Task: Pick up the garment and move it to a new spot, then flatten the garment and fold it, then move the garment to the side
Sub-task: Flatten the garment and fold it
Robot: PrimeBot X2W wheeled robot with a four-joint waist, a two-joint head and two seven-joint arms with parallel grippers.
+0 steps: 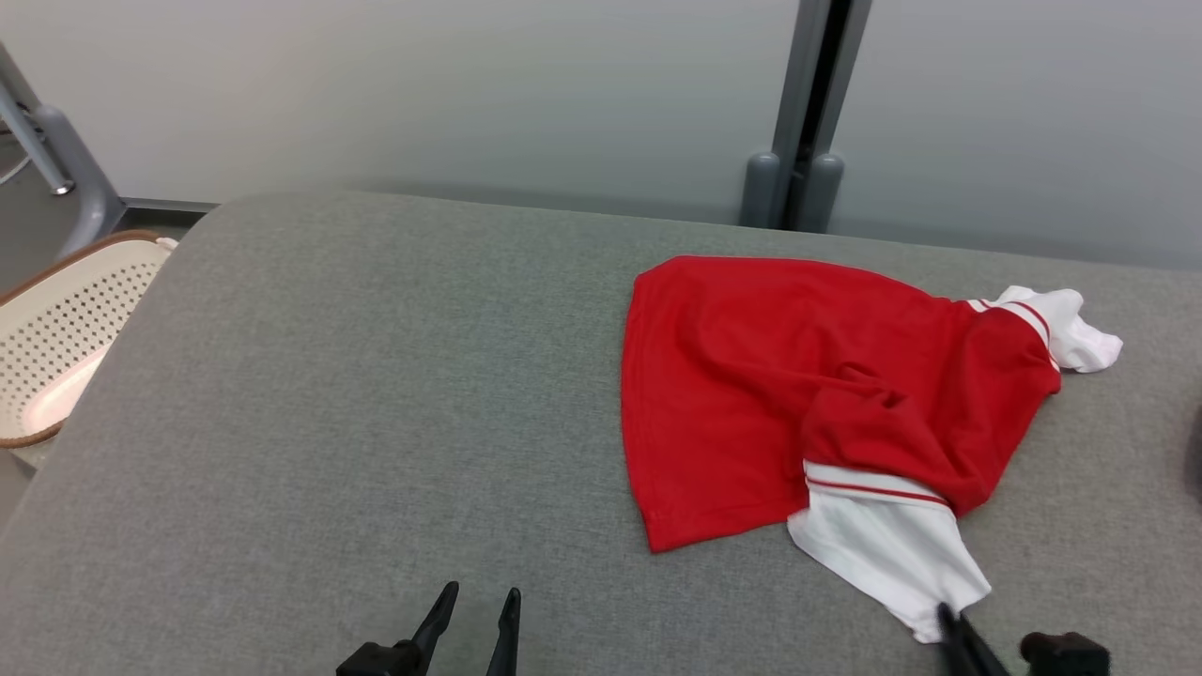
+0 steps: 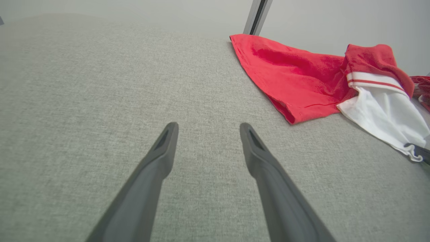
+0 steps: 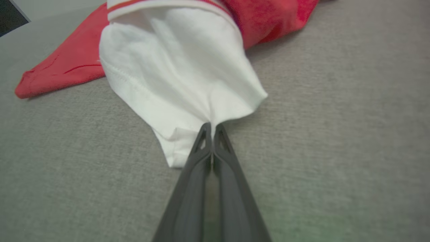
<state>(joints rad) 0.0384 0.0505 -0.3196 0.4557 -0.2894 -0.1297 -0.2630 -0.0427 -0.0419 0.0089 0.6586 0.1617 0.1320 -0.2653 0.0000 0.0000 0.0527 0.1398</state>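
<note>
The garment (image 1: 798,376) is a red shirt with white sleeves, lying crumpled on the right half of the grey table (image 1: 329,394). Its near white sleeve (image 3: 174,67) spreads toward the table's front edge. My right gripper (image 3: 211,126) is shut on the tip of that sleeve, pinching the white cloth between its fingers; in the head view that gripper (image 1: 944,615) sits at the sleeve's lowest corner. My left gripper (image 1: 479,596) stands open over bare table at the front, well left of the garment (image 2: 302,74), its fingers (image 2: 161,151) spread with nothing between them.
A cream perforated basket (image 1: 56,329) with a brown rim stands off the table's left edge. A grey post (image 1: 798,113) rises behind the table against the pale wall. Bare grey cloth stretches across the table's left and middle.
</note>
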